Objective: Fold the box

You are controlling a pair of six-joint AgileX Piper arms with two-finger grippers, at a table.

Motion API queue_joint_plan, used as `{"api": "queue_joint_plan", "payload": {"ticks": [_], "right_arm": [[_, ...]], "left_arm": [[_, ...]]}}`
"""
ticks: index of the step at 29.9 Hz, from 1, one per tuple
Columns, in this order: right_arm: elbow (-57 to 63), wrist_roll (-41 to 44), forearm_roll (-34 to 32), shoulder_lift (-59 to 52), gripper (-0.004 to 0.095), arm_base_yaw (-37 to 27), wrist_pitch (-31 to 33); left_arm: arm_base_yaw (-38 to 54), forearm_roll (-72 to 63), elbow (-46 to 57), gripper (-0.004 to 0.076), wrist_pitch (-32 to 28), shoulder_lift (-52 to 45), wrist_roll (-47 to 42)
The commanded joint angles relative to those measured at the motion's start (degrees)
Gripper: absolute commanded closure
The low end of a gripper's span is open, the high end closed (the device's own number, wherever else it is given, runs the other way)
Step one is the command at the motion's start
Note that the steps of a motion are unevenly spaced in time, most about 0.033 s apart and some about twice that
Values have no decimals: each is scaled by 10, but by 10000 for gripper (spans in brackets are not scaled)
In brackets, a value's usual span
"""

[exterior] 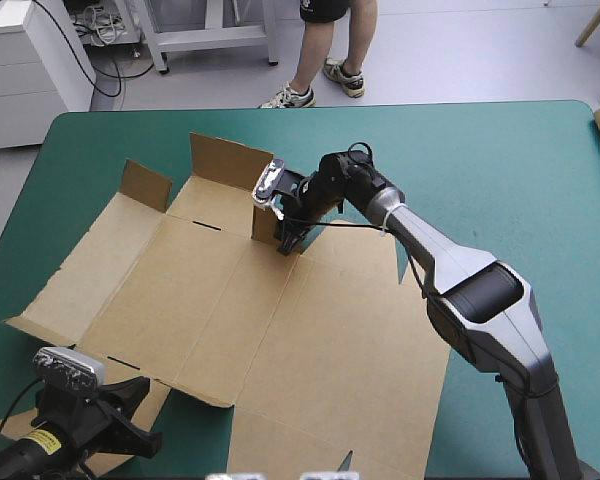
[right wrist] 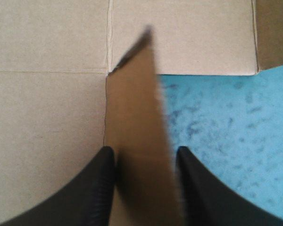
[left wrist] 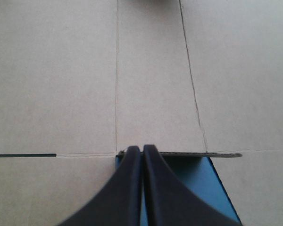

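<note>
Brown box (exterior: 280, 340), a cut sheet of board, lies mostly flat on the left and middle of the teal-green table cover (exterior: 500, 170). Two far-edge flaps stand raised: a small one (exterior: 145, 185) at the far left and a wider one (exterior: 230, 160) just right of it.

The right gripper (exterior: 288, 240) reaches in from the right to the sheet's far middle. Its black fingers (right wrist: 101, 188) stand apart on either side of a narrow upright flap (right wrist: 137, 122), with bare cover just right of that flap. Whether they press it cannot be told.

The left gripper (left wrist: 142, 148) sits at the near left corner, fingers closed together on nothing, above a cut-out in the sheet's near edge. A thin dark slot (left wrist: 24, 155) lies to one side.
</note>
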Motion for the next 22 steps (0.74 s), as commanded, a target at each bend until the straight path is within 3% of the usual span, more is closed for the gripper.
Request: {"api": "queue_joint_plan", "payload": {"ticks": [1, 2, 9, 15, 22], "right_arm": [[-19, -15, 28, -38, 840, -1, -16], [-19, -24, 36, -38, 931, -1, -16], [-19, -46, 42, -38, 930, -1, -14], [-27, -145, 1, -38, 929, -1, -20], [-47, -308, 34, -37, 929, 4, -32]], "left_arm": [[1, -18, -14, 731, -30, 6, -6], [1, -18, -14, 731, -30, 6, -6], [1, -18, -14, 731, -30, 6, -6], [1, -18, -14, 731, -30, 6, -6], [1, -18, -14, 731, -30, 6, -6]]}}
